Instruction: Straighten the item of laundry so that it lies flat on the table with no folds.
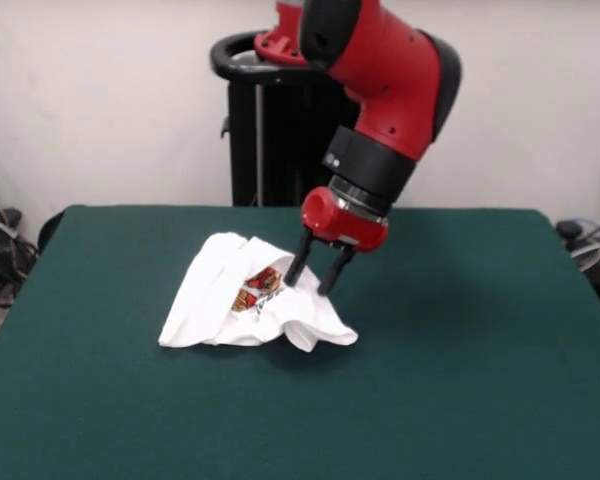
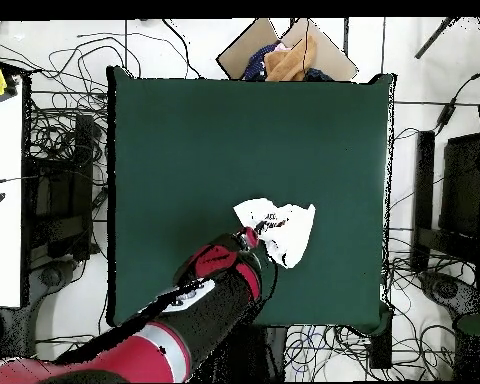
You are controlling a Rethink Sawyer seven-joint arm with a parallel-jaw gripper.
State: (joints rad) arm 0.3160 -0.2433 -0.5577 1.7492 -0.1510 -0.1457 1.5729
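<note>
The item of laundry (image 1: 250, 300) is a small white T-shirt lying crumpled near the middle of the dark green table (image 1: 460, 330), with a red and yellow print showing among the folds. My gripper (image 1: 309, 287) hangs over the shirt's right side, tilted. Its two black fingers (image 1: 298, 262) are apart, with their tips at the cloth. In the overhead view the shirt (image 2: 281, 230) lies bunched on the table (image 2: 204, 140), and the gripper (image 2: 251, 240) is at its lower left edge, partly hidden by the red arm.
The black pedestal (image 1: 270, 130) stands behind the table's far edge. An open cardboard box with orange cloth (image 2: 284, 55) sits beyond the table's top edge in the overhead view. Cables (image 2: 64, 150) lie on the floor around the table.
</note>
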